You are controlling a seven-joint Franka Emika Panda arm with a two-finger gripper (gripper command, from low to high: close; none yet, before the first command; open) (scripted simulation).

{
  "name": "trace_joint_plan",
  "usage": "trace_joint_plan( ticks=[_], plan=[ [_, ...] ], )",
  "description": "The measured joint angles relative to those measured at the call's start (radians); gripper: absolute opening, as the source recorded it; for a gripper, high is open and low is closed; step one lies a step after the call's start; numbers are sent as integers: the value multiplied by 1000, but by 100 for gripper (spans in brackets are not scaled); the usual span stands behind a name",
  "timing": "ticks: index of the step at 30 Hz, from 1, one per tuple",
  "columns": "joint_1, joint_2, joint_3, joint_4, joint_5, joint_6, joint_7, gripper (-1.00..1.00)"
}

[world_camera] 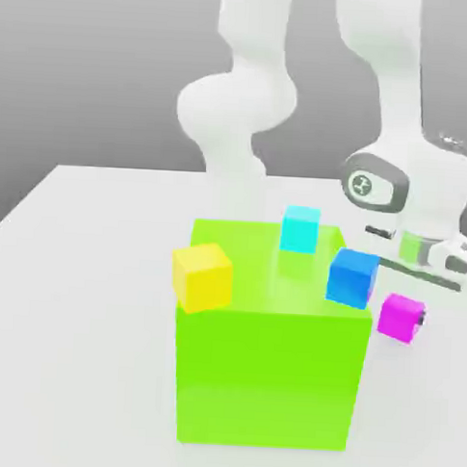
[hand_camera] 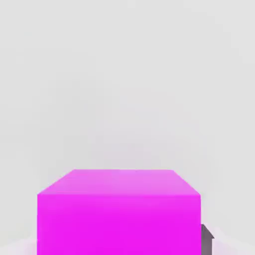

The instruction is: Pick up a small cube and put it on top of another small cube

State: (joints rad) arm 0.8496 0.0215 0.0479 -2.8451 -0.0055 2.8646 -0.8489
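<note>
Magenta cube [world_camera: 401, 316] beside blue cube [world_camera: 353, 277] and lime block [world_camera: 267, 374].
I can't tell the end effector's [world_camera: 420, 286] state; cyan cube [world_camera: 300, 228] behind.

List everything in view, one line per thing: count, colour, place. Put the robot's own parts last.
Table: one, white, carrying everything.
Large block: one, lime green, centre of the table.
Yellow cube: one, at the block's top corner on the exterior view's left.
Cyan cube: one, at the block's far edge.
Blue cube: one, at the block's top corner on the exterior view's right.
Small cube: one, magenta, to the exterior view's right of the blue cube, at the tool.
Arm: one, white, above the small cube.
Tool: one, dark fingers, at the small cube.
</note>
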Motion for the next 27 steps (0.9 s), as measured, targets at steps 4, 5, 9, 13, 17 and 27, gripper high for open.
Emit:
trace_joint_plan(
  ticks=[4, 5, 9, 13, 17, 27],
  plan=[
    [-57, -95, -41, 69, -17, -163, 85, -100],
    [-72, -116, -50, 92, -21, -206, 110, -100],
    [-137, -200, -88, 184, -36, -380, 212, -100],
    [-209, -282, -128, 277, -46, -553, 311, -100],
    [-284, -362, -168, 369, -54, -726, 406, -100],
    [-350, -362, -207, 344, -56, -704, 476, 100]
  ],
)
